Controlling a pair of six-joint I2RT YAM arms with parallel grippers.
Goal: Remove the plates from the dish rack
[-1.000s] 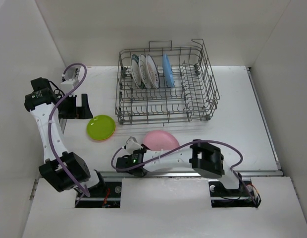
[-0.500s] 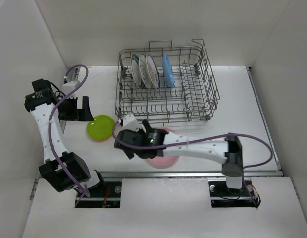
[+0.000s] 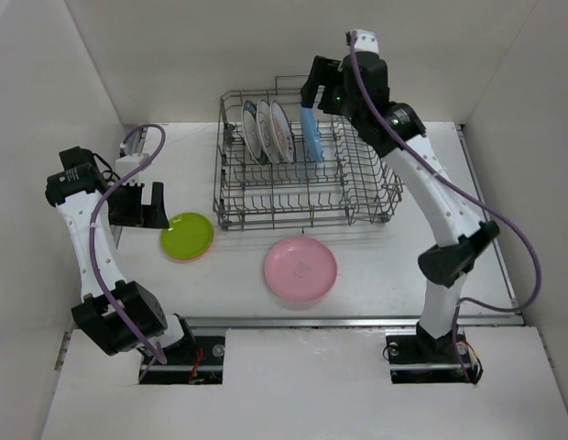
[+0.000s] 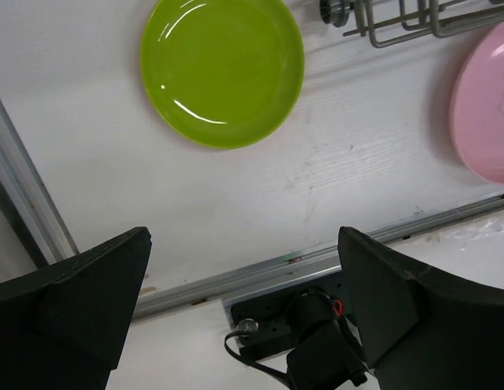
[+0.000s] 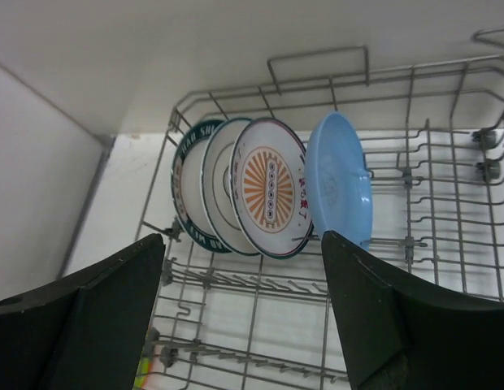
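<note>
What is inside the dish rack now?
Four plates stand upright: three white patterned plates and one light blue plate. The front white plate covers part of the middle one.

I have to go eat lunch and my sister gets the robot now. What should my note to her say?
Left gripper: open, empty, hovering beside the lime-green plate.
Right gripper: open, empty, above the dish rack, over the light blue plate.
Done: lime-green plate and pink plate lie flat on the table.
Left: light blue plate and three white patterned plates stand upright in the rack's back row. Blue is probably next.
</note>
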